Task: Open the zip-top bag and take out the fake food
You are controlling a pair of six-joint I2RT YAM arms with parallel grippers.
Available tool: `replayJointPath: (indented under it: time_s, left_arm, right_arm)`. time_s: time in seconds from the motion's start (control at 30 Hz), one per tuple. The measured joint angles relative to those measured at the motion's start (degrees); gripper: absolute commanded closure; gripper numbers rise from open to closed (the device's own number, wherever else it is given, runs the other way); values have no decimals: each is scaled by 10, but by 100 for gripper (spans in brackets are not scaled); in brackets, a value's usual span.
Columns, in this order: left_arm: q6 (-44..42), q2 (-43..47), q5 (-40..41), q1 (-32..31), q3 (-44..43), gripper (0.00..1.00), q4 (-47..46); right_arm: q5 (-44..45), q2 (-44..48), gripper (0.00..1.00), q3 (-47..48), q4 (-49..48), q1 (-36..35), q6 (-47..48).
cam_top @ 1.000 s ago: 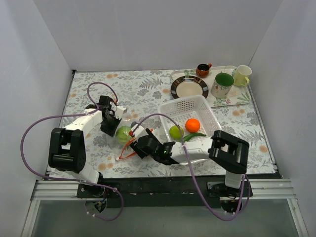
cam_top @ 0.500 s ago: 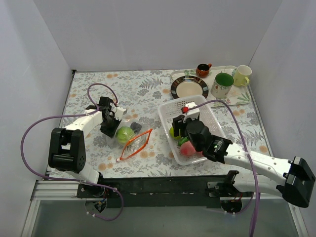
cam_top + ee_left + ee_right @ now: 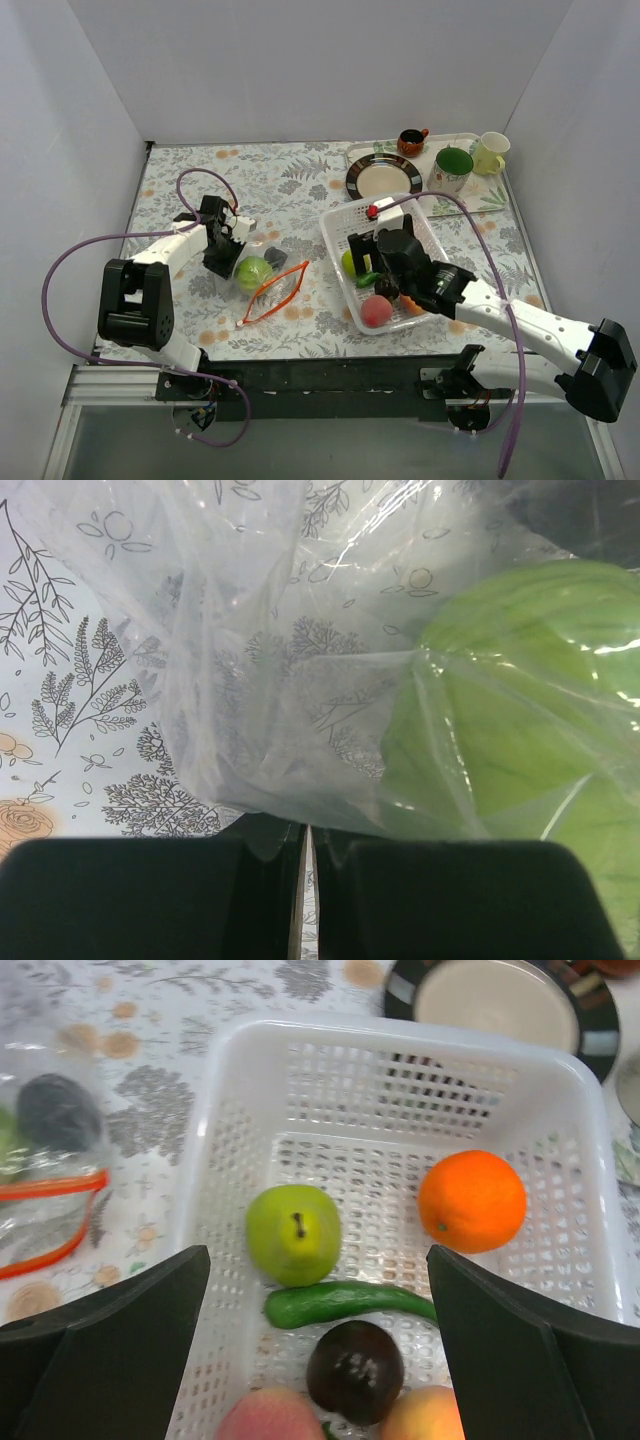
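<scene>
White walls [image 3: 300, 60] box the table [image 3: 290, 170] on 3 sides; light is soft and even. Leaf-and-flower print cloth [image 3: 250, 160] covers the top, w/ a black rail [image 3: 330, 375] along the near edge and a grey surface [image 3: 330, 440] below.

I am seeing both arms wearing white shells over black joint blocks. Purple cables [image 3: 207, 170] are looping behind the left tool [image 3: 224, 262] and right tool [image 3: 386, 284], whose fingers are showing matte black.

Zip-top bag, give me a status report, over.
Left gripper shut on zip-top bag. Right gripper open over basket. Green cabbage, dark piece in bag. Nothing blocking bag mouth.
</scene>
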State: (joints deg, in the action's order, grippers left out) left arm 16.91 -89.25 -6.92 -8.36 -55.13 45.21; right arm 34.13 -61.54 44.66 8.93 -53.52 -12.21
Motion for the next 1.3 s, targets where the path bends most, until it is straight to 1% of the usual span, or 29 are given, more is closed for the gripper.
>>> replayJointPath:
  time_s: [0.03, 0.1, 0.13, 0.17, 0.2, 0.27, 0.3, 0.33, 0.37, 0.4, 0.43, 0.5, 0.57, 0.7, 0.9, 1.13, 1.3]
  left_arm:
    - [0, 0, 0, 0, 0, 100, 0]
    - [0, 0, 0, 0, 0, 100, 0]
    - [0, 0, -2, 0, 0, 100, 0]
    - [0, -1, -2, 0, 0, 100, 0]
    - [0, -2, -3, 0, -1, 100, 0]
    - [1, -5, -4, 0, -2, 100, 0]
    - [1, -7, -5, 0, -3, 100, 0]
    - [2, -9, -6, 0, -5, 100, 1]
    - [3, -12, -6, 0, -8, 100, 2]
    - [4, -15, -7, 0, -10, 100, 2]
    - [4, -18, -7, 0, -12, 100, 2]
    - [5, -23, -7, 0, -16, 100, 2]
    - [5, -27, -7, -1, -19, 100, 3]
    - [4, -29, -6, -2, -21, 100, 5]
    - [-1, -29, -5, -2, -21, 100, 8]
    - [-9, -29, -5, -2, -21, 100, 13]
    - [-16, -29, -2, -2, -21, 100, 15]
  right_arm:
    - [-9, 1, 3, 7, -3, -9, 8]
    - [-19, 0, 14, 15, -14, -48, 24]
    - [-30, -6, 18, 19, -20, -82, 33]
    - [-37, -14, 25, 21, -26, -105, 38]
    - [-47, -30, 28, 25, -39, -140, 43]
    - [-63, -68, 33, 26, -67, -181, 48]
    - [-73, -94, 33, 26, -81, -200, 48]
    - [-82, -121, 33, 26, -92, -215, 47]
    - [-92, -149, 30, 26, -106, -226, 47]
    - [-101, -174, 26, 26, -118, -232, 47]
    - [-108, -196, 17, 26, -130, -235, 46]
    - [-118, -234, 9, 25, -163, -235, 47]
    - [-119, -265, 5, 28, -195, -233, 51]
    - [-131, -334, 2, 69, -236, -222, 61]
    - [-152, -422, 2, 154, -283, -191, 64]
    - [-151, -511, 2, 229, -288, -172, 74]
    - [-148, -536, 2, 251, -289, -170, 90]
